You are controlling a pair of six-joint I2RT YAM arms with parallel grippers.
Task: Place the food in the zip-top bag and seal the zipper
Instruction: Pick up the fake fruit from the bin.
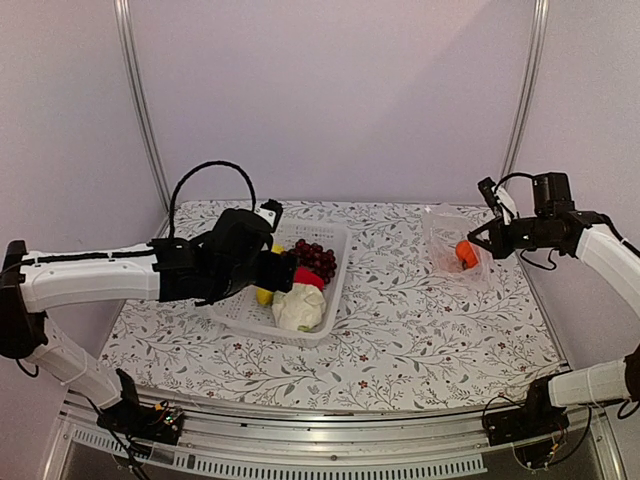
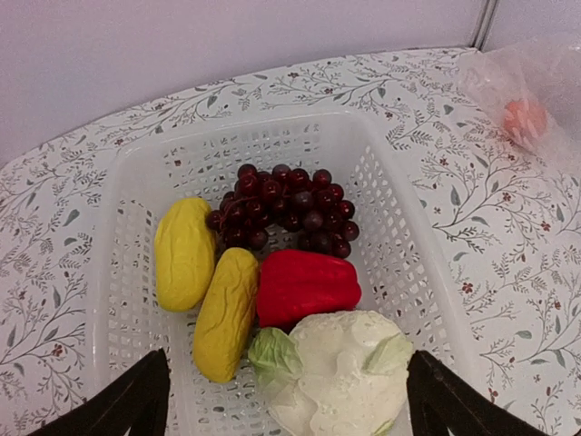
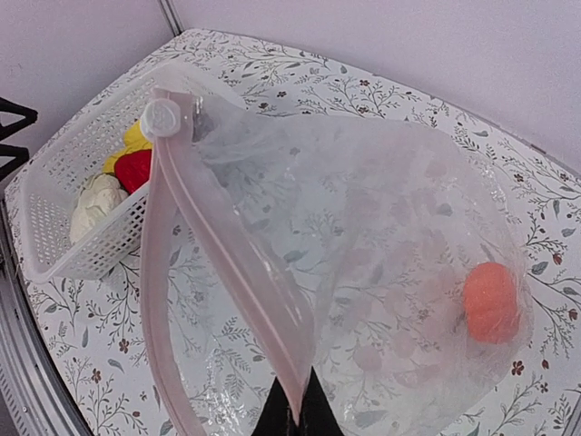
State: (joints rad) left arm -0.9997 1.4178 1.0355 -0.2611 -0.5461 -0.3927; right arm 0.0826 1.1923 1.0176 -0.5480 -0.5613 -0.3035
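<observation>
The clear zip-top bag (image 1: pixel 447 232) hangs at the right with the orange fruit (image 1: pixel 466 253) inside it. My right gripper (image 3: pixel 292 404) is shut on the bag's mouth edge and holds the bag (image 3: pixel 363 227) up and open. The pinkish zipper strip (image 3: pixel 213 245) runs up to a white slider (image 3: pixel 161 117), and the orange (image 3: pixel 491 302) lies low in the bag. My left gripper (image 2: pixel 289 356) is open just above the white cauliflower (image 2: pixel 336 368). Beside it lie the red pepper (image 2: pixel 304 283), two yellow pieces (image 2: pixel 225 313), and the purple grapes (image 2: pixel 290 207).
The remaining food sits in a rigid white perforated basket (image 1: pixel 338 280) left of centre on the flowered tablecloth (image 1: pixel 420 330). The basket (image 3: pixel 64 195) also shows at the left of the right wrist view. Metal frame posts stand at the back corners.
</observation>
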